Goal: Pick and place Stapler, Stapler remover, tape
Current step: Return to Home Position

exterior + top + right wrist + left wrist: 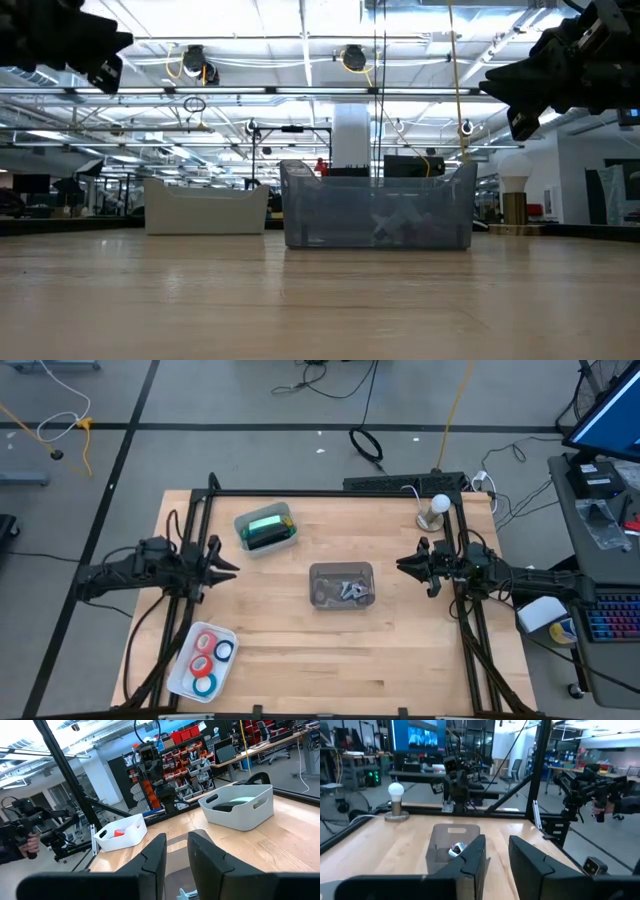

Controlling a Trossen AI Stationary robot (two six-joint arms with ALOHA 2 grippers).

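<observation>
The mint-green stapler (pixel 267 528) lies in a white bin (pixel 285 541) at the table's far left of centre; the right wrist view shows it too (pixel 241 800). Metal stapler removers (pixel 350 590) lie in a clear grey bin (pixel 342 570) at the middle. Red, blue and teal tape rolls (pixel 205 658) sit in a white tray near the left front corner. My left gripper (pixel 228 564) hovers open left of the clear bin, above the table. My right gripper (pixel 404 564) hovers open to its right. Both point at the middle.
A lamp bulb on a round base (pixel 434 510) stands at the far right corner. Black frame bars (pixel 330 492) run along the far edge and both sides. Bare wood (pixel 340 660) lies between the clear bin and the near edge.
</observation>
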